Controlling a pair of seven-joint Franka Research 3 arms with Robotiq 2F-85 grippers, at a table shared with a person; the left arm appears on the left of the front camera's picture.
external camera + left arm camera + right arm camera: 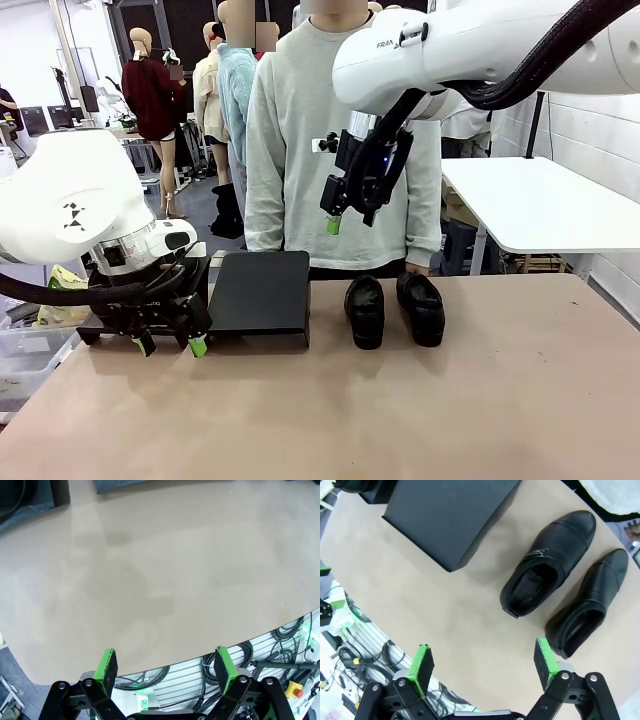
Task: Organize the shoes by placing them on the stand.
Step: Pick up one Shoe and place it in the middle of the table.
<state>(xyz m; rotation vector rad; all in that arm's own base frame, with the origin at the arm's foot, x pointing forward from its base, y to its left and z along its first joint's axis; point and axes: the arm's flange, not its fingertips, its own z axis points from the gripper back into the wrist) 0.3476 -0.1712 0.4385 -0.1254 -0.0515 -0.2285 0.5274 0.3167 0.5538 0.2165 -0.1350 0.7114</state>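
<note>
Front view, we see two shoes (365,310) beside the stand (260,292), our left gripper (170,345) low and agape, right gripper (348,220) raised, spread, both empty.

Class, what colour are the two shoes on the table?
Glossy black shoes, clearest in right wrist view.

- A tan surface (400,420) spans the foreground.
- A person (300,150) in a grey sweatshirt stands at its far edge.
- A white table (540,205) stands beyond, at picture right.

Front looks across table (420,420); right wrist overhead, sharing shoes (365,312).
</note>
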